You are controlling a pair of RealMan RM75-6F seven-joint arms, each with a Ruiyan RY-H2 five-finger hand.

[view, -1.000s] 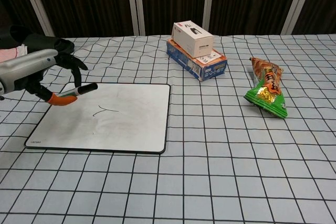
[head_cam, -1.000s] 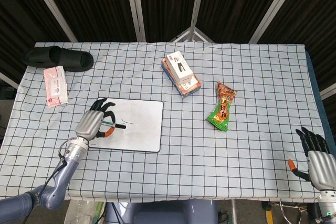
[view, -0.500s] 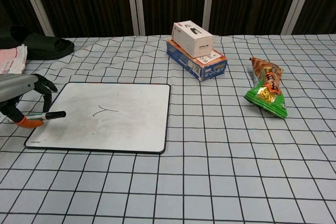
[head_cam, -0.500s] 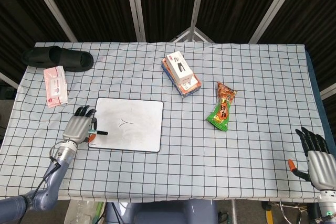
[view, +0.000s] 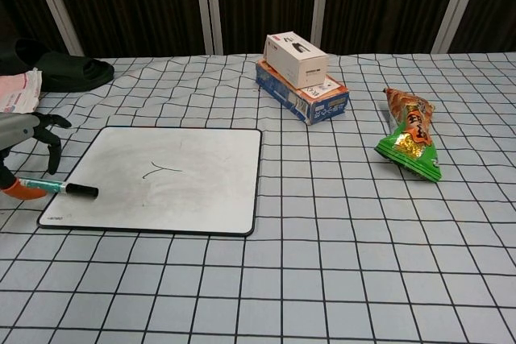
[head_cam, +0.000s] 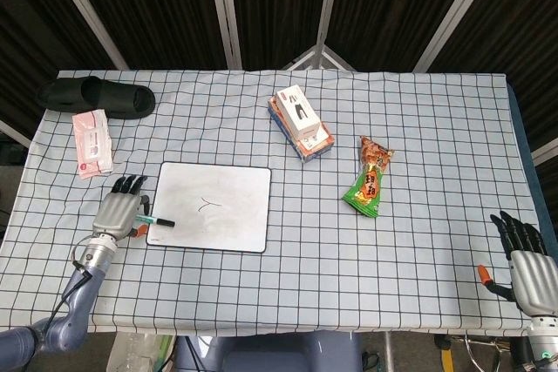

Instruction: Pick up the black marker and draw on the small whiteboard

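The small whiteboard (head_cam: 228, 189) (view: 193, 191) lies flat on the checked cloth at the left and bears a small Y-shaped black stroke (head_cam: 207, 205) (view: 161, 170). The black marker (head_cam: 159, 220) (view: 63, 188) lies across the board's left edge, tip toward the board. My left hand (head_cam: 119, 211) (view: 32, 130) sits just left of the board with fingers spread above the cloth; its orange thumb tip is by the marker's tail end and the other fingers are off the marker. My right hand (head_cam: 525, 254) hovers above the table's near right corner, fingers apart, holding nothing.
A black slipper (head_cam: 96, 93) (view: 60, 70) and a pink packet (head_cam: 91, 143) (view: 16, 90) lie at the far left. Two stacked boxes (head_cam: 301, 122) (view: 302, 78) stand mid-table at the back. A green-orange snack bag (head_cam: 370, 176) (view: 411, 134) lies to their right.
My left hand drew back left from over the board to its left edge and came down. The marker it pinched now lies on the board's edge, with the fingers lifted off it.
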